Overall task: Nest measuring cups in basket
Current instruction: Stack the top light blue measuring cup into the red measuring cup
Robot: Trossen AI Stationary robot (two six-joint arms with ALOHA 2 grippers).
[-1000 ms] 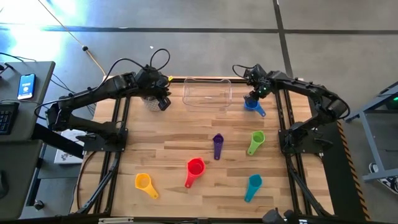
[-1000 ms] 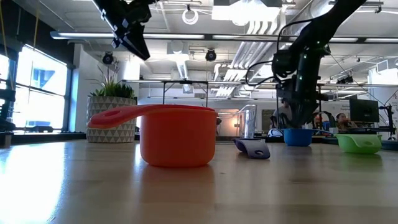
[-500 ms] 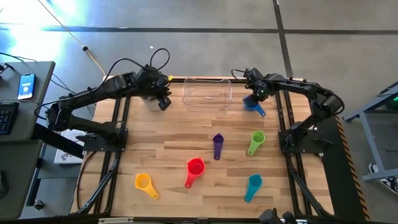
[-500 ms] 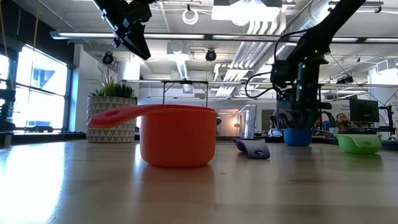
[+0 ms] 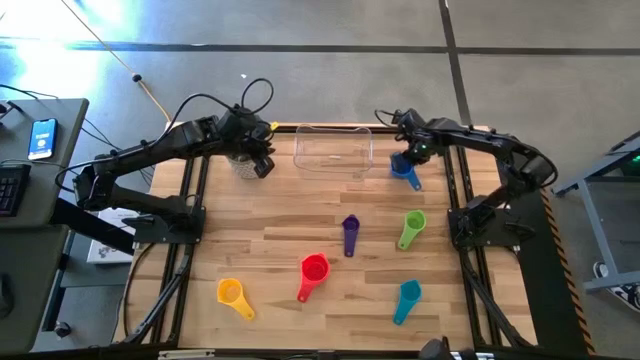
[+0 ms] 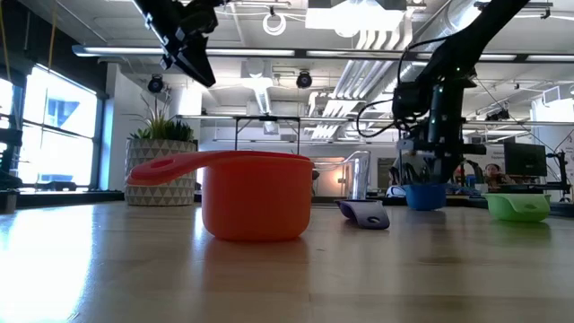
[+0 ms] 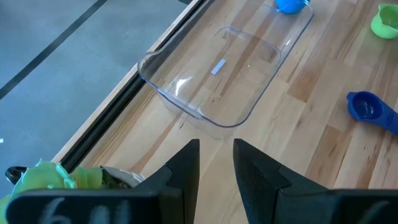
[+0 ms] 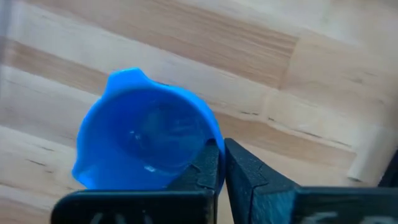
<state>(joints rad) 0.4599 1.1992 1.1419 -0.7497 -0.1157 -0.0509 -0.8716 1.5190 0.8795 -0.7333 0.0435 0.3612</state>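
Wooden bench (image 5: 280,240), clear basket (image 5: 333,150) at far edge, centre. R gripper (image 8: 221,163) pinches blue cup (image 8: 146,138) rim, just right of basket. L gripper (image 7: 216,163) slightly spread, above far-left corner by plant (image 5: 240,160). Other cups (image 5: 313,268) scattered mid-bench and toward near edge.

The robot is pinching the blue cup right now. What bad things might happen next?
The right gripper is shut on only the thin rim of the small blue plastic measuring cup, so the cup might slip or swing as it travels. The clear rectangular plastic basket sits right beside it, so a low carry might bump the basket's wall and shove it. The left gripper hovers open near the basket's other end, by the green plant in a white pot, so the arms might crowd each other.
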